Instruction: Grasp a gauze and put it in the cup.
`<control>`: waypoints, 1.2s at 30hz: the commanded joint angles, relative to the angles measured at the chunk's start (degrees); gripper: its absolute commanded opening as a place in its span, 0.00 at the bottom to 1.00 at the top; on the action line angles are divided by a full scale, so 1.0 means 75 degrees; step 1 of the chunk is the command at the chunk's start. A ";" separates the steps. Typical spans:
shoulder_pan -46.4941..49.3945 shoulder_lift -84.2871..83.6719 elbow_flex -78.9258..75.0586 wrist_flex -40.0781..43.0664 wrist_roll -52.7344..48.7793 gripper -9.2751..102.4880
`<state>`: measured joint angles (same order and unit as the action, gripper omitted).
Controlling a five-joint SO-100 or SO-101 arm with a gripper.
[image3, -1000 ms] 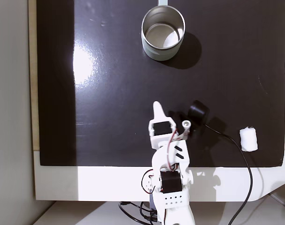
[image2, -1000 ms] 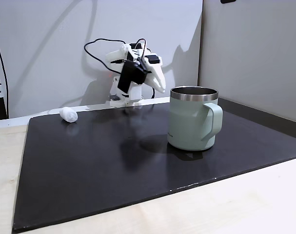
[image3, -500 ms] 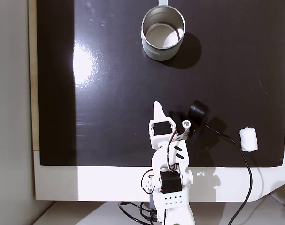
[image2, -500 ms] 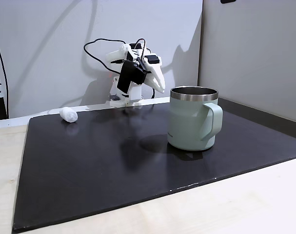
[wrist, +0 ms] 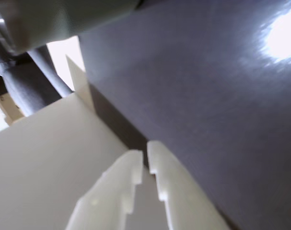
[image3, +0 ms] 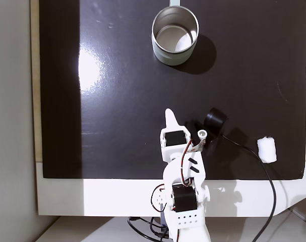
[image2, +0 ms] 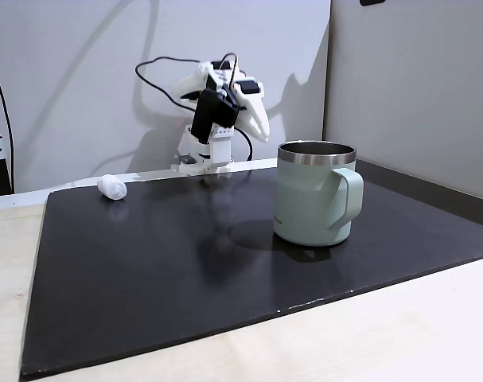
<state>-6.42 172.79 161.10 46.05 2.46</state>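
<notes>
The gauze [image2: 111, 187], a small white roll, lies on the black mat near its back left corner in a fixed view; from above the gauze [image3: 266, 149] sits at the mat's lower right edge. The sage-green cup [image2: 313, 195] with a steel rim stands upright, its handle toward the camera; from above the cup [image3: 173, 60] shows a bare steel inside. My gripper [image2: 261, 135] hangs in the air near the arm's base, behind the cup and far from the gauze. In the wrist view the gripper [wrist: 145, 155] is shut, with nothing between its white fingers [wrist: 121, 177].
The black mat [image3: 117, 101] covers most of a pale wooden table [image2: 384, 334]. The arm's base [image3: 183, 201] stands on a white strip at the mat's edge, with a black cable [image3: 266, 191] looping beside it. Grey walls stand behind the mat.
The arm has lifted the gripper a little higher. The gauze and the cup have not moved.
</notes>
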 commanded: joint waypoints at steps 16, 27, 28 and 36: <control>0.2039 -0.3141 -0.5051 0.1605 0.1148 0.08; 0.3973 -0.4125 -0.6586 0.2297 0.1699 0.08; 0.4160 -0.4289 -0.6773 0.2449 0.1781 0.08; 0.5426 -0.5695 -0.8262 0.3680 0.2402 0.08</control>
<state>31.38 132.89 105.73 70.93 19.16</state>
